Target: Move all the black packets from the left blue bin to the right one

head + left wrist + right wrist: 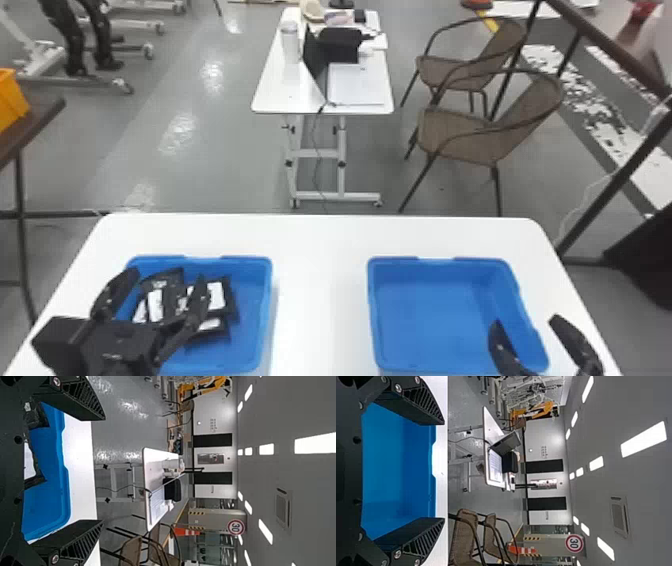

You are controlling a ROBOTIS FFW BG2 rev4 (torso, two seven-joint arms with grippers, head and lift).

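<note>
Black packets point(229, 299): in a loose, overlapping pile inside the left blue bin, toward its left side; several show white labels
Left blue bin point(268, 310): on the white tabletop point(320, 250), left of the right blue bin and well apart from it
Right blue bin point(372, 320): on the same tabletop, its blue floor in plain sight
Left gripper point(166, 277): over the left blue bin and the pile, jaws spread wide
Right gripper point(525, 322): at the right side of the right blue bin, one finger over the bin, the other over the tabletop beside it; jaws spread wide
Beyond the tabletop: a white wheeled table point(272, 97) with a white cylinder point(290, 45) and an open laptop point(505, 444) on it
Right of the wheeled table: two brown armchairs point(465, 142)
Far left: an orange bin point(10, 100) on a brown table point(42, 107)
</note>
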